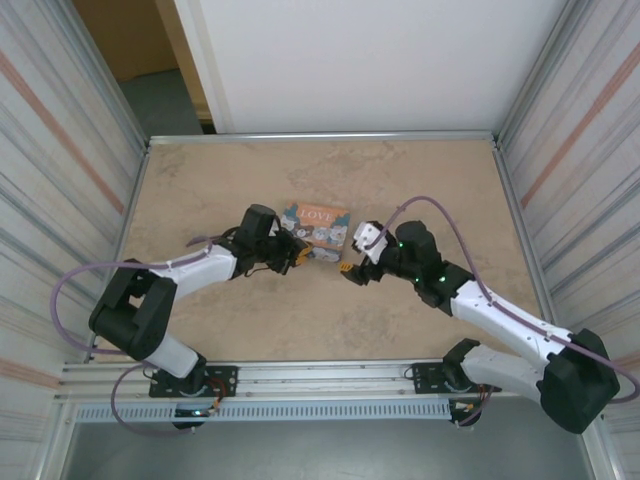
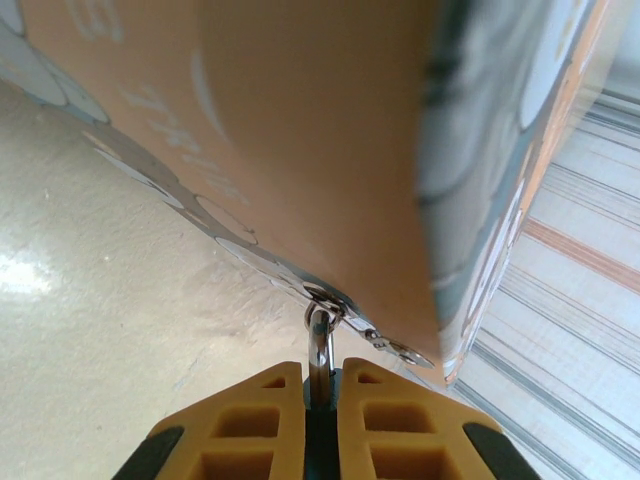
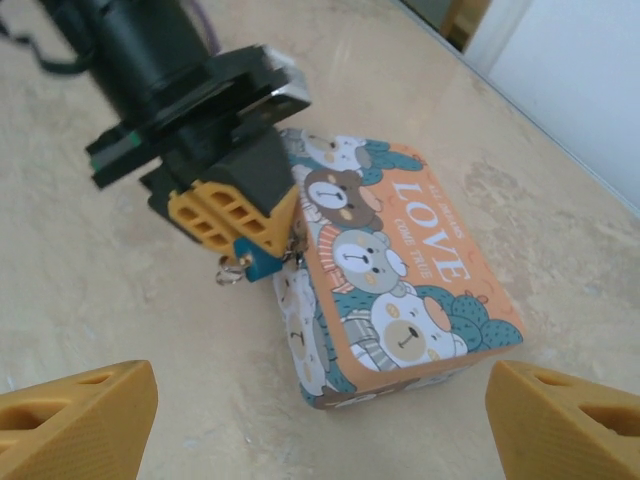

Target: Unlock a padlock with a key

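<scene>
Pinches the padlock in the left gripper, fingers clamped tight on its teal body, hard against the side of the box nearest the left arm. Seems to have the grey shackle hooked through a small metal eyelet on the box's lower edge. Holds the right gripper spread wide and empty, near the box's front right corner. Judges three risks. May drag or tip the box if the left arm pulls, since lock and box look joined. May lose the lock from so narrow a pinch. May miss the keyhole, tiny and half hidden by the fingers. Cannot make out a key for certain; notes only a small metal ring dangling just beside the padlock. Counts one padlock, one box, one ring, two grippers.
</scene>
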{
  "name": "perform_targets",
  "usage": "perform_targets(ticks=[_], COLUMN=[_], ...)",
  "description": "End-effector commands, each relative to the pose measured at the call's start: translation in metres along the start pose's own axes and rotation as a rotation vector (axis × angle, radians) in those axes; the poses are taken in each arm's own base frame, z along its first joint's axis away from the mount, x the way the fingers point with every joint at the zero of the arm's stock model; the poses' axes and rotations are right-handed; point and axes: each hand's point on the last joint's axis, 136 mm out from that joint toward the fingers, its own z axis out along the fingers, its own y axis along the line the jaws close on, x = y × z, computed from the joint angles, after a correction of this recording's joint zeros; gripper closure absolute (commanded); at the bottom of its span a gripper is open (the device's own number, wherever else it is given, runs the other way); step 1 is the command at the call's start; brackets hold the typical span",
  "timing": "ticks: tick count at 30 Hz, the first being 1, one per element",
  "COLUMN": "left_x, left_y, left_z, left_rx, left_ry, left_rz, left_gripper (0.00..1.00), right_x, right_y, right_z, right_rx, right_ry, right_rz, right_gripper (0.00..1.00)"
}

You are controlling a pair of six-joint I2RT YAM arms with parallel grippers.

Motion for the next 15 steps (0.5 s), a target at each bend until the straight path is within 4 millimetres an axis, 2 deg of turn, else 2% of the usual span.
perform_targets(ticks=[1, 7, 15], left_x=[0.01, 0.013, 0.015], left_y=[-0.011, -0.012, -0.011], left_z=[-0.004, 0.0, 0.004], left_rx=[-0.002, -0.013, -0.023], left_ry=[0.034, 0.055, 0.069], left_rz=[-0.035, -0.062, -0.08], left_gripper=[1.0, 1.0, 1.0], right_x=[0.011, 0.008, 0.006], right_y=[0.005, 0.016, 0.033], right_z=[0.008, 0.022, 0.05], right_rx=[0.044, 0.038, -0.022], right_ry=[0.09, 0.126, 0.173], right_rz=[-0.202, -0.321, -0.392], right_gripper=[0.16, 0.17, 0.31])
